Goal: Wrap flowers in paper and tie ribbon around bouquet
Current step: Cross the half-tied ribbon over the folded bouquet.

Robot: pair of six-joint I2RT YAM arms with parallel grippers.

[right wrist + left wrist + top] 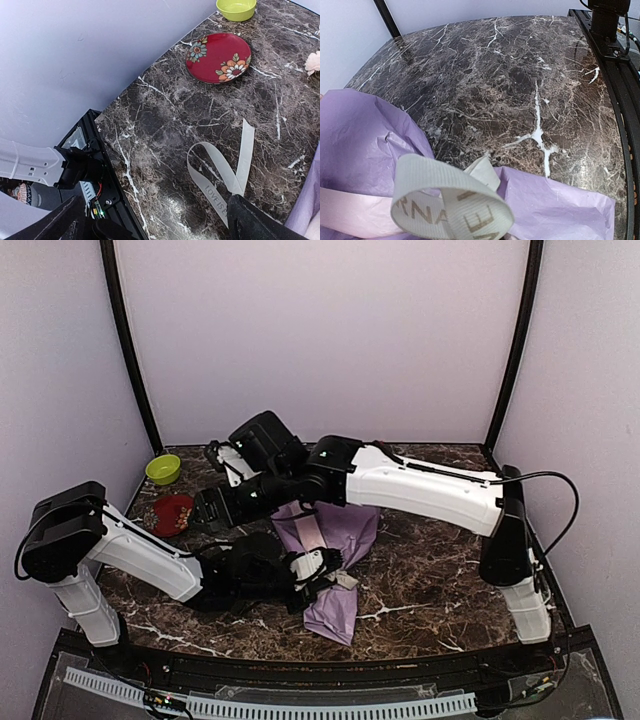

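The bouquet (pixel 335 612) lies mid-table as a cone of lilac paper (pixel 360 145) with its pink inner face showing. Most flowers are hidden under my right arm; one pale pink bloom (pixel 313 62) peeks in at the edge of the right wrist view. The cream ribbon (pixel 451 206) loops right at my left gripper (pixel 318 570), which is shut on it beside the bundle; its fingers do not show in the left wrist view. Further along, the ribbon (pixel 220 165) lies in a loop on the table. My right gripper (pixel 155 200) hovers above it, open, with nothing between its fingers.
A red flowered plate (pixel 218 57) and a green bowl (pixel 236 8) sit at the back left, near the wall. The black table-edge rail (pixel 100 170) runs along the near side. Bare marble tabletop (pixel 530 85) stretches right of the bouquet.
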